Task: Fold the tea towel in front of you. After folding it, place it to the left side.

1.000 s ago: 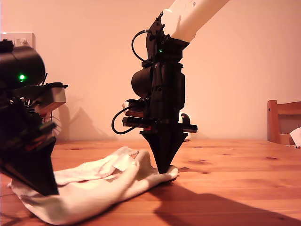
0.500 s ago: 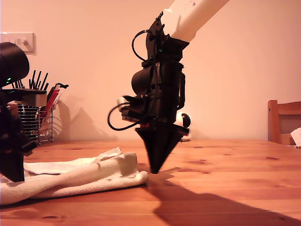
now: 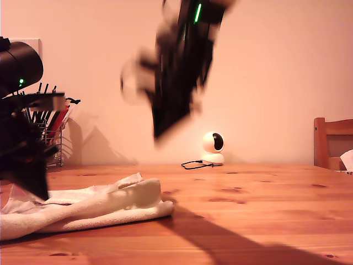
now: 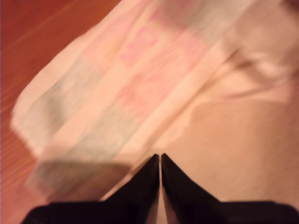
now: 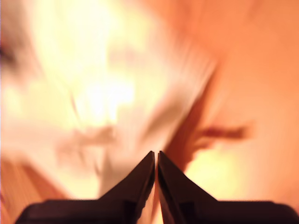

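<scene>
The towel (image 3: pixel 83 207) lies folded in a long bundle on the table (image 3: pixel 259 210) at the exterior view's left; my first gripper (image 4: pixel 160 161) sits low over it, jaws together, nothing between them; my second gripper (image 5: pixel 155 158), jaws together and empty, is raised and blurred. Best to pinch through all layers, so the fold holds when carried aside.

Fluffy, rough cream terry cloth of the tea towel (image 3: pixel 83 207) lying on a warm, smooth wooden table (image 3: pixel 265 204) with visible grain and knots, beside matt black plastic of my first gripper (image 4: pixel 160 161).
</scene>
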{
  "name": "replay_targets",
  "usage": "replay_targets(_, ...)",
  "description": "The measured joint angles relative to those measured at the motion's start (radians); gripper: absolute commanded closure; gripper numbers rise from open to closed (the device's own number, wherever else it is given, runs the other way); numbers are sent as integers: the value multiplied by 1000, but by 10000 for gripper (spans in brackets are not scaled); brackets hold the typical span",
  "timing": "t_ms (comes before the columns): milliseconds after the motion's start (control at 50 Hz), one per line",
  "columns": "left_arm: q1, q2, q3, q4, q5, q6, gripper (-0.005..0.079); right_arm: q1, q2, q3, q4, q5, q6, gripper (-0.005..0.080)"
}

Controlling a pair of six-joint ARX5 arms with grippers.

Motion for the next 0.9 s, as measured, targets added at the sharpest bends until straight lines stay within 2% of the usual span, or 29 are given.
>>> replay_targets(200, 9, -24, 0, 66, 106, -26, 762, 0, -85, 0, 71, 0, 19, 765)
replay_targets(360, 9, -27, 0, 77, 121, -37, 762, 0, -81, 0, 95, -1, 24, 765)
replay_targets(540, 9, -27, 0, 90, 159, -54, 762, 2, -82, 0, 220, -46, 55, 765)
replay_targets(700, 9, -27, 0, 122, 167, -70, 762, 7, -82, 0, 387, -53, 67, 765)
replay_targets(900, 9, -27, 0, 141, 167, -105, 762, 13, -89, -35, 741, -76, 75, 765)
